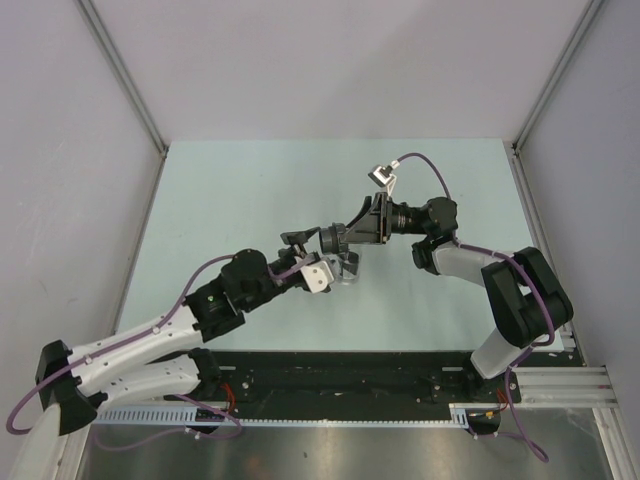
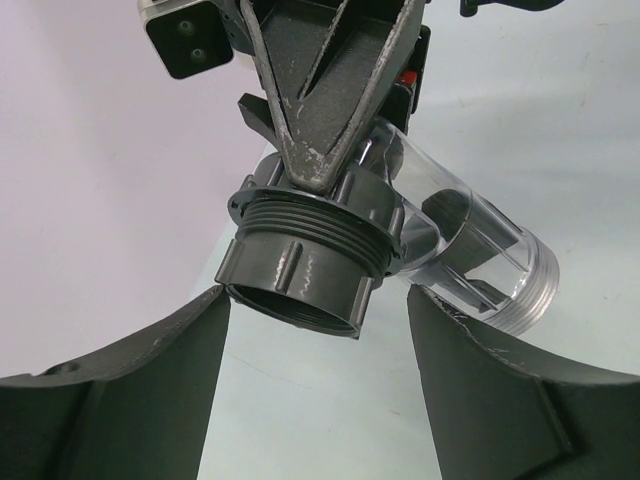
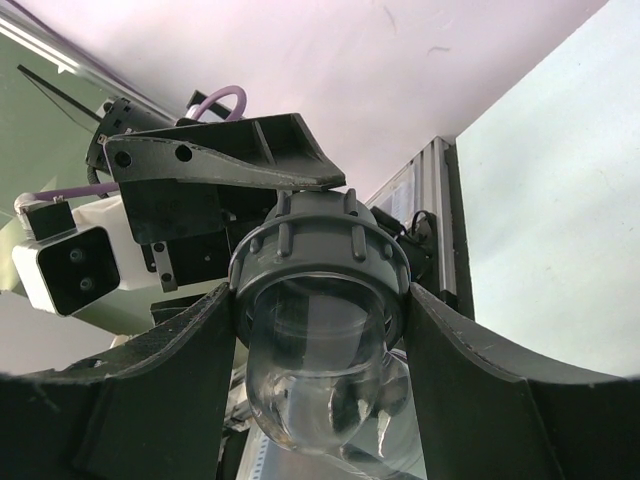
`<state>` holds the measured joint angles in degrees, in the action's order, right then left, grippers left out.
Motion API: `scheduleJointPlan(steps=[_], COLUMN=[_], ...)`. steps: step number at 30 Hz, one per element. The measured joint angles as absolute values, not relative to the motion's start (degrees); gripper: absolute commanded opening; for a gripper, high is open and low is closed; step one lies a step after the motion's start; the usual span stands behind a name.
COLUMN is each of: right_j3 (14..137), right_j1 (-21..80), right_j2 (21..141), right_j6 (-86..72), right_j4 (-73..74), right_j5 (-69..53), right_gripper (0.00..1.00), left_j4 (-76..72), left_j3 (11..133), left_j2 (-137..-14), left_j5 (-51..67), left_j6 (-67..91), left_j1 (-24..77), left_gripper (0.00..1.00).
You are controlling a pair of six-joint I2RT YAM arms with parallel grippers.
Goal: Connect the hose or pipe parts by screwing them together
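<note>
The pipe parts hang above the table's middle as one piece (image 1: 335, 239). A dark grey ribbed ring (image 2: 300, 280) sits below a threaded collar, with a clear plastic body (image 2: 480, 250) behind it. My right gripper (image 3: 320, 295) is shut on the grey ribbed ring (image 3: 320, 250), one finger on each side, and the clear dome (image 3: 315, 390) points at its camera. My left gripper (image 2: 318, 312) is open just below the ring's open end, with nothing between its fingers (image 2: 130, 390). In the top view the left gripper (image 1: 322, 256) meets the right gripper (image 1: 352, 236) at the piece.
The pale green table (image 1: 240, 190) is walled by grey panels and aluminium posts (image 1: 120, 70). A black rail with cable track (image 1: 400, 378) runs along the near edge by the arm bases. The left arm's white wrist camera (image 3: 65, 265) is close beside the held piece.
</note>
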<state>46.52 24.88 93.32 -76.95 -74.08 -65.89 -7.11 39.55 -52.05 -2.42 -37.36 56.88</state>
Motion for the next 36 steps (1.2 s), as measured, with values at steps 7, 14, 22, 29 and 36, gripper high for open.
scheduleJointPlan(steps=[7,14,22,29,36], right_j3=[46.54,46.63,46.65,46.65,46.65], right_j1=[24.29,23.99,23.55,22.39,21.52], right_j2=[93.41,93.97,94.28,94.28,90.80], right_j6=[-77.43,-77.84,-77.80,-73.01,-57.43], right_j4=[-74.39,-74.46,-74.48,-74.48,-68.97], right_j5=[-65.28,-65.08,-64.95,-64.99,-64.62], right_gripper=[0.00,0.00,0.00,0.00,0.00], left_j4=[-4.89,-3.79,-3.01,-0.91,0.78], left_j3=[41.67,44.27,45.89,48.88,49.56], left_j2=[-51.81,-51.77,-51.09,-50.92,-49.67], left_j5=[-2.63,-2.87,-1.87,-0.73,15.40], left_j6=[-35.94,-33.61,-24.27,-3.66,24.16], left_j1=[56.88,56.84,55.42,49.91,29.71], left_gripper=[0.77,0.80,0.81,0.79,0.63])
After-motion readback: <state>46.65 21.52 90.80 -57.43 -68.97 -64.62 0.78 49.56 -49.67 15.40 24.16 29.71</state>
